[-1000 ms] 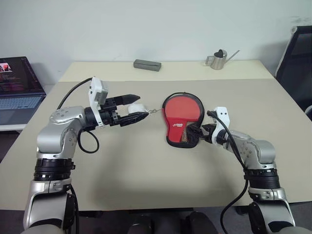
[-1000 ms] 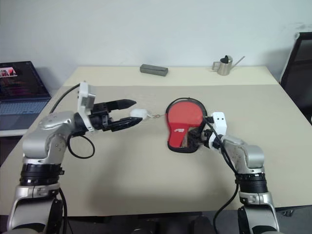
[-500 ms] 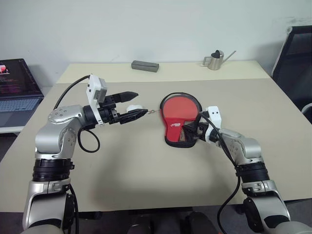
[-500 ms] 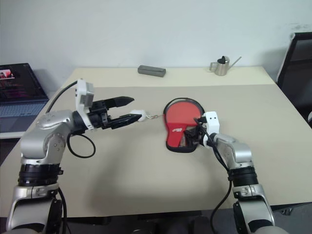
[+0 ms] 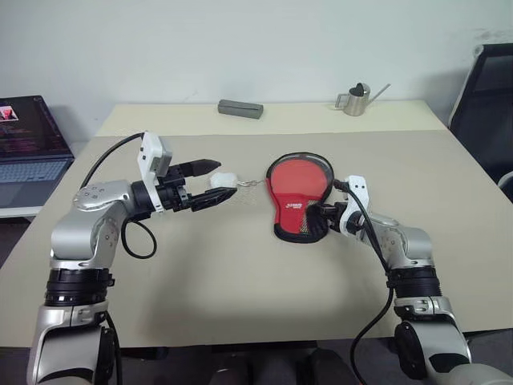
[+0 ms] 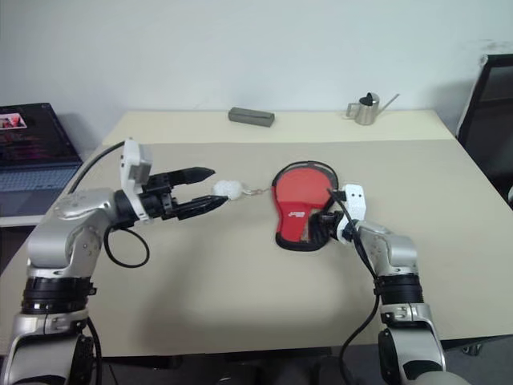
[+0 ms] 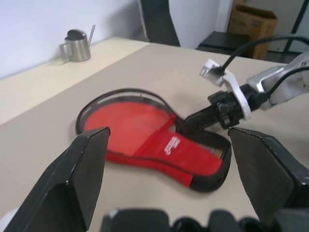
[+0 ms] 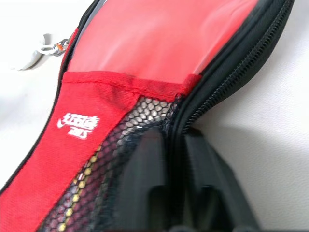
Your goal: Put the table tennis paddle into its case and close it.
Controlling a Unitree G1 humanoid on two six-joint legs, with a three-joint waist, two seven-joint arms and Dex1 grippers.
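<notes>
1. Behind the big beige table [image 5: 240,273] is a plain white wall, with a laptop [image 5: 28,144] off to the left, a grey box [image 5: 240,108] and a small metal watering can [image 5: 355,98] at the far edge.
2. Near the middle of the table lies the case [image 5: 299,196], flat, red and black, with a white logo and a mesh pocket.
3. Inside it sits the table tennis paddle [image 7: 126,118]. Its red face shows through the clear part, so the putting-in step looks done.
4. The right gripper [image 5: 322,216] is pinched tight on the zip edge of the case, by the mesh pocket.
5. The left gripper [image 5: 212,183] hangs over the table, well apart from the case, with its fingers spread wide and nothing in them.
6. A small white charm [image 5: 224,178] on a little chain lies just beside the round end of the case.
7. The zip looks closed along the edge, so closing the case is probably done.
</notes>
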